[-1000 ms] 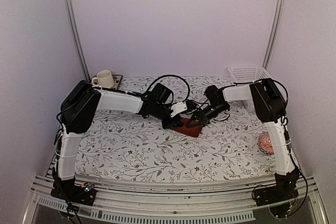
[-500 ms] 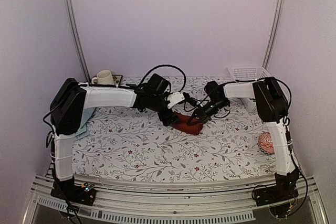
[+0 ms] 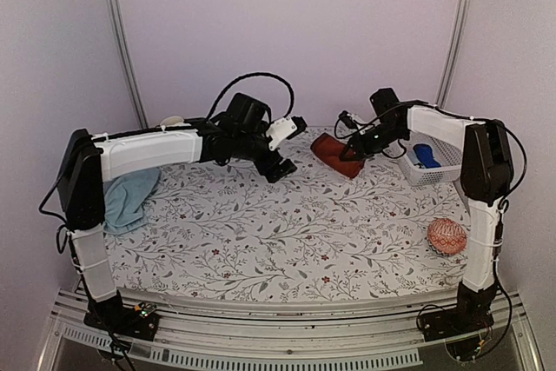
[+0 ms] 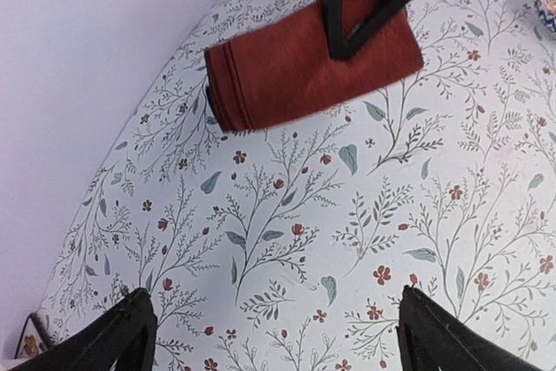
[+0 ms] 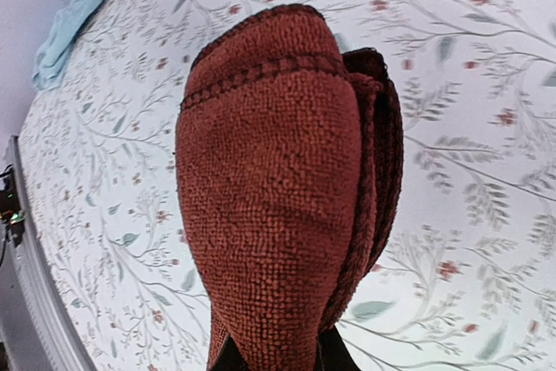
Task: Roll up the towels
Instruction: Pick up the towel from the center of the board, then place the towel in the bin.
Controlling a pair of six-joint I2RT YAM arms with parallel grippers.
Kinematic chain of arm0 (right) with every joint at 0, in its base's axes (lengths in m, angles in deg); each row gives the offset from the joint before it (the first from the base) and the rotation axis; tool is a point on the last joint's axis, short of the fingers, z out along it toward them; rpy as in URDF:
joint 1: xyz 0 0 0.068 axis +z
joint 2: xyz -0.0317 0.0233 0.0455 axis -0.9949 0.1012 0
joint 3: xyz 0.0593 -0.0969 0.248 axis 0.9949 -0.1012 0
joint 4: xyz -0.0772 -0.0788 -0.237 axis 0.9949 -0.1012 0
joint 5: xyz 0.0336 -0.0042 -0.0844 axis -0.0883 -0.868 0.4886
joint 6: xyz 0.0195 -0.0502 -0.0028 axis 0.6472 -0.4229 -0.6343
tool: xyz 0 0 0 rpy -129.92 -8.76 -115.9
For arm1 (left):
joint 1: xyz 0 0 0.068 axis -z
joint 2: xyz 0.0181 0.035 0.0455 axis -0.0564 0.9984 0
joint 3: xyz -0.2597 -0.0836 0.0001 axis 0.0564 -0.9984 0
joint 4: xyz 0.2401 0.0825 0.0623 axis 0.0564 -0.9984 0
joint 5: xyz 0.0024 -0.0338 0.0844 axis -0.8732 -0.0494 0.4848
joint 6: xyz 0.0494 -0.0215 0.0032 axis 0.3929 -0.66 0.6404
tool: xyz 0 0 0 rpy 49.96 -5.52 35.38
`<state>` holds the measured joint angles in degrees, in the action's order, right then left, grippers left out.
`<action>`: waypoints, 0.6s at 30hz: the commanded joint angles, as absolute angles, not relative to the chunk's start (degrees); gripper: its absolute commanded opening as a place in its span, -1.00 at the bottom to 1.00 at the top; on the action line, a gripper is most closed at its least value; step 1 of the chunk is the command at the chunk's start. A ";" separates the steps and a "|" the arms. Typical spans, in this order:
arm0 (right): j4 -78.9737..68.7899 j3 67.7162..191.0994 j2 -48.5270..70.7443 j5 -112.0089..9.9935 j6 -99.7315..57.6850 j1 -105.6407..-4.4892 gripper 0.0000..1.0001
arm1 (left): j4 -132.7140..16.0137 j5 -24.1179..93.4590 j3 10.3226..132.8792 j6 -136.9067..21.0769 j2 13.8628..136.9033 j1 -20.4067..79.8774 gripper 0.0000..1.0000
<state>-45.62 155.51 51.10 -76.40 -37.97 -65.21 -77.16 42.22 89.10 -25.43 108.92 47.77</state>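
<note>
Cloth like this has no weight to fight, only slackness. The maroon towel (image 3: 333, 152) is thick, nubbly terry bundled into a fat roll with its hemmed layers showing at one end. I'd judge it springs loose if pinched by an outer layer alone.

The right hand (image 3: 353, 147) is clamped on the roll's right end, at the far side of the table (image 3: 287, 249), right of centre. Whether the roll rests on the table or hangs just above it I cannot tell. The left hand (image 3: 280, 169) is released, fingers spread wide, hovering over the patterned table just left of the roll and touching nothing.

The light blue towel (image 3: 130, 199) lies crumpled at the left edge, partly under the left arm. It looks thinner and floppier, and is probably best taken by a corner or hem and drawn flat first.

For room, the middle and near parts of the table look open enough for spreading. The tight spots are the back wall right behind the maroon roll, the white basket (image 3: 427, 165) just to its right, and the patterned ball (image 3: 447, 236) near the right edge.
</note>
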 commanded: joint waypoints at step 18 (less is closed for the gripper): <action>-39.20 158.66 44.72 -28.59 -41.34 -86.51 -0.97 | -80.00 41.54 89.85 -28.88 111.60 46.63 0.93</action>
<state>-43.24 155.81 43.59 -36.36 -39.08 -85.45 -79.72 42.72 90.65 -27.57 111.04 47.35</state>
